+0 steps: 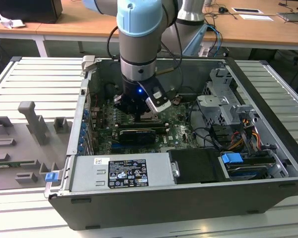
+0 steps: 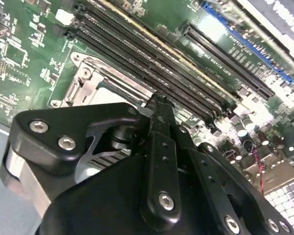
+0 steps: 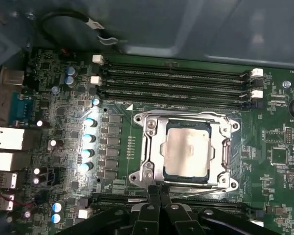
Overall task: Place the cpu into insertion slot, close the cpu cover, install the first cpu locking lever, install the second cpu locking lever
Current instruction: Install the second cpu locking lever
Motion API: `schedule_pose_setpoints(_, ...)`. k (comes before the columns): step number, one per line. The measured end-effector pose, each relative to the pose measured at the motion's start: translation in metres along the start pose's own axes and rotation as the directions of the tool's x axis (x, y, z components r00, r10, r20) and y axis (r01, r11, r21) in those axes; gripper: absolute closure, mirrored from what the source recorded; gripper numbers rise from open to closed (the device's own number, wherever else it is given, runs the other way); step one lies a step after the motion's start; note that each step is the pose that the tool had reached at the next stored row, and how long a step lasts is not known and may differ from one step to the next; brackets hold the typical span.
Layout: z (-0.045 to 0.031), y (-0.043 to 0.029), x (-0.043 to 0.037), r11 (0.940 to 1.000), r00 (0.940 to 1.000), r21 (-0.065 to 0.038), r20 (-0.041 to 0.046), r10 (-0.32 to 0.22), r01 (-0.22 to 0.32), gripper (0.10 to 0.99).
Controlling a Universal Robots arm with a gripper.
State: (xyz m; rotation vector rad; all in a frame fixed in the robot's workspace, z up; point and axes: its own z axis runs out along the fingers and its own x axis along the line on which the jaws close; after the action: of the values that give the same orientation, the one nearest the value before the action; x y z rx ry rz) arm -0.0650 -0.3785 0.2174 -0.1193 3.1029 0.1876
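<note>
The open computer case (image 1: 188, 198) lies on the ribbed bench (image 1: 35, 84), the arm reaching down into it over the motherboard (image 3: 63, 78). In the first wrist view the cpu (image 3: 187, 151) sits in its socket with the cpu cover (image 3: 154, 147) down around it. The claw (image 3: 159, 196), fingers pressed together and empty, hovers at the socket's edge. Any sideways drift could, I judge, scrape the memory slots (image 3: 176, 83) or miss a lever.
</note>
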Motion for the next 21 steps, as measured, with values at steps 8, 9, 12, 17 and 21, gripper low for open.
schedule_pose_setpoints(8,0.0024,-0.0119,0.0126,0.9981,1.0000,-0.062,0.0070,-0.005,0.006,0.980)
schedule_pose_setpoints(9,0.0032,-0.0123,0.0134,0.9978,1.0000,-0.066,0.0074,-0.006,0.007,0.980)
schedule_pose_setpoints(12,0.0066,-0.0127,0.0144,0.9969,0.9999,-0.078,0.0080,-0.012,0.012,0.980)
schedule_pose_setpoints(17,0.0128,-0.0129,0.0205,0.9942,0.9995,-0.102,0.0078,-0.032,0.033,0.980)
schedule_pose_setpoints(21,0.0188,-0.0136,0.0213,0.9921,0.9987,-0.115,0.0069,-0.050,0.050,0.980)
